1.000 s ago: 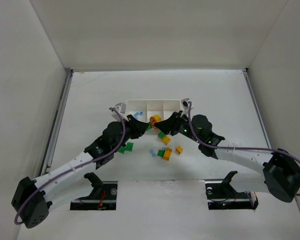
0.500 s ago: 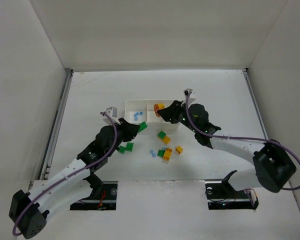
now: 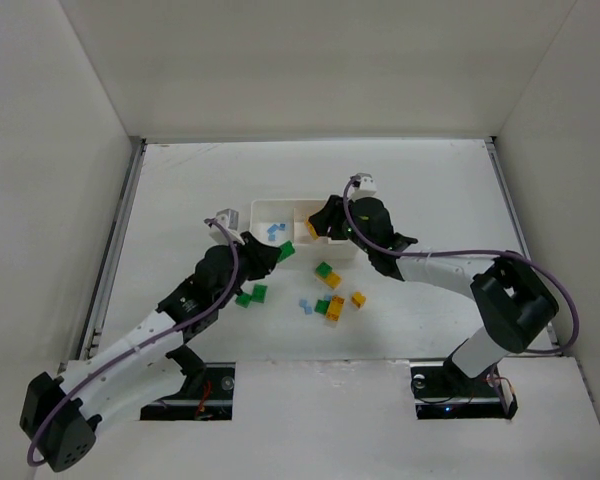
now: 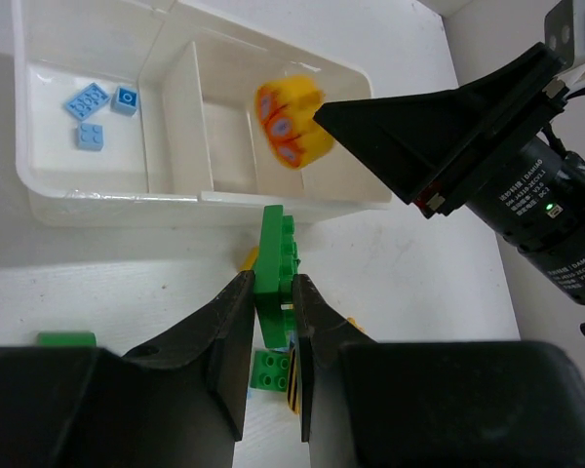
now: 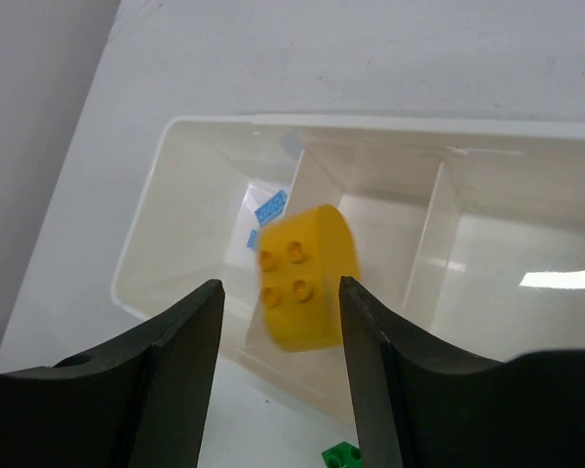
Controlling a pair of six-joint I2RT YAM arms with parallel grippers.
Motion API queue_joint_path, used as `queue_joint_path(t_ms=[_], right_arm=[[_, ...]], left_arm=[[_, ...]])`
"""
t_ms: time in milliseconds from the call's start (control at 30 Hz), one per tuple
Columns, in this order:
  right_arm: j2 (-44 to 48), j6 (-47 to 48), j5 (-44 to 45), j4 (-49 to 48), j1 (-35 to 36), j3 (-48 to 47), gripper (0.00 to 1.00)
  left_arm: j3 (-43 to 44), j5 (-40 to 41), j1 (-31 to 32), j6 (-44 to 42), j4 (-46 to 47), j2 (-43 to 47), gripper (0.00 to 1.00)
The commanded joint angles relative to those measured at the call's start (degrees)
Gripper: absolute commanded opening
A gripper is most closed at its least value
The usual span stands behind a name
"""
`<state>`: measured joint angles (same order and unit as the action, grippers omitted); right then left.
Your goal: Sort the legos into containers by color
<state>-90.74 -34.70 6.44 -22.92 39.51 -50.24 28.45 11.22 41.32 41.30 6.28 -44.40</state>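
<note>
The white tray (image 3: pixel 255 207) holds pale blue legos (image 4: pixel 102 105) in its left compartment. My left gripper (image 4: pixel 271 285) is shut on a green lego (image 4: pixel 271 255), held upright just in front of the tray's near wall (image 4: pixel 107 207). Over the tray, my right gripper (image 5: pixel 281 285) stands open. A yellow lego (image 5: pixel 305 278) shows blurred between its spread fingers, clear of the left finger. It hangs above the tray (image 5: pixel 214 123); over which compartment I cannot tell. The left wrist view shows this yellow lego (image 4: pixel 291 122) too.
Loose legos lie on the table in front of the tray: two green (image 3: pixel 252 295) at the left, and green (image 3: pixel 323 269), yellow (image 3: pixel 358 299) and pale blue (image 3: pixel 305 305) ones near the middle. White walls surround the table.
My right gripper has carried the yellow lego down over the tray and opened, letting it go. My left gripper has pulled back slightly from the tray with the green lego.
</note>
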Motion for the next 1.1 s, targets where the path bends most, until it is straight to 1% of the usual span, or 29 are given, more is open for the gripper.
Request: queue_joint_path(t_ms=[0, 133, 200, 267, 367, 400, 433, 500, 567, 667, 833, 900, 967, 1067], right_arm=[[1.5, 0.9, 2.1, -1.7, 0.4, -1.6, 0.59], [4.4, 1.1, 2.1, -1.8, 0.6, 0.0, 0.62], [6.2, 1.0, 2.4, -2.0, 0.4, 1.3, 0.61], [9.2, 1.1, 4.0, -2.0, 0.1, 3.5, 0.54], [16.4, 0.9, 9.4, -1.6, -0.4, 8.9, 0.37], [18.6, 0.9, 10.6, -1.3, -0.6, 10.6, 0.32], [20.6, 0.9, 11.6, -1.1, -0.9, 12.3, 0.3], [24.5, 0.8, 12.7, 0.4, -1.4, 15.2, 0.3], [28.2, 0.7, 13.1, 2.4, -1.2, 17.9, 0.3], [33.2, 0.4, 14.7, 5.2, -0.4, 22.1, 0.34], [39.7, -1.5, 18.3, 12.0, 4.1, 26.3, 0.43], [41.2, -2.2, 19.6, 14.7, 5.7, 26.9, 0.47], [41.9, -2.7, 19.8, 19.2, 7.2, 26.6, 0.52], [40.4, -4.7, 20.3, 27.9, 10.6, 24.2, 0.6]], left_arm=[[4.2, 0.3, 0.6, -1.3, 3.0, -2.6, 0.06], [6.0, 0.6, 1.6, -2.3, 5.6, -6.0, 0.06], [7.4, 0.3, 1.7, -2.4, 6.3, -8.0, 0.06], [8.5, 0.4, 2.0, -3.1, 7.9, -10.3, 0.06], [11.1, 0.0, 2.2, -3.7, 11.2, -15.9, 0.06], [12.5, -0.2, 2.5, -4.0, 11.8, -18.2, 0.06], [13.9, -0.7, 2.8, -4.4, 12.6, -20.6, 0.06], [16.5, -1.1, 3.5, -5.5, 14.7, -25.4, 0.06], [19.5, -1.2, 4.2, -6.3, 16.0, -30.5, 0.07], [24.1, -1.3, 4.7, -7.9, 16.8, -37.1, 0.07], [30.0, -1.3, 4.2, -9.2, 17.3, -46.4, 0.07], [32.3, -1.0, 4.3, -10.0, 17.1, -49.6, 0.08], [33.9, -0.7, 4.6, -10.6, 16.7, -51.7, 0.12], [35.6, -0.7, 4.9, -11.2, 15.6, -52.9, 0.26]])
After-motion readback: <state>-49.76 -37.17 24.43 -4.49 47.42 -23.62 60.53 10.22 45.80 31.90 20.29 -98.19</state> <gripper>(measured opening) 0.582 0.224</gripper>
